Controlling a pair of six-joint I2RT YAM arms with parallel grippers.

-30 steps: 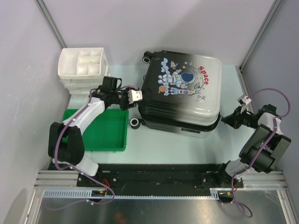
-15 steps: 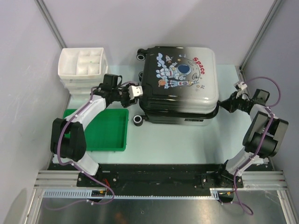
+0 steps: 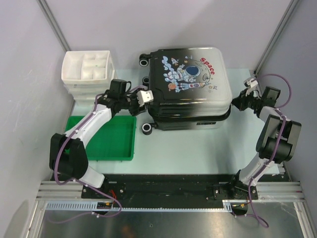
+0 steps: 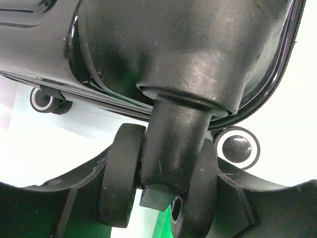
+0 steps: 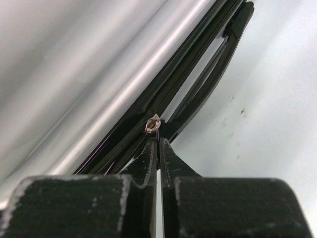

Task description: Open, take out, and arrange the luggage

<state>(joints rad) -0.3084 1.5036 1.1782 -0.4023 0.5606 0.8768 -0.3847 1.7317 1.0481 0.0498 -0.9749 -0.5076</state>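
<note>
The luggage (image 3: 190,84) lies flat on the pale counter (image 3: 188,148) in the upper middle of the overhead frame. Its astronaut side faces up and its wheels are toward the left of the frame. The left gripper (image 3: 147,98) reaches in from the left to the case's left edge. In its wrist view the two fingers (image 4: 59,198) stand partly apart on either side of a black twin-wheel caster (image 4: 171,148) and press against its wheels, so the gripper is clamped on that caster. The right gripper (image 3: 239,102) sits at the case's right edge, at the seam between the two shells. Its wrist view shows the fingertips (image 5: 148,158) drawn together, pinching a small metal zipper pull (image 5: 152,123) on the black zip line. A white drawer box (image 3: 89,69) stands in the upper left of the overhead frame. A green tray (image 3: 114,141) lies below it, just left of the case.
</note>
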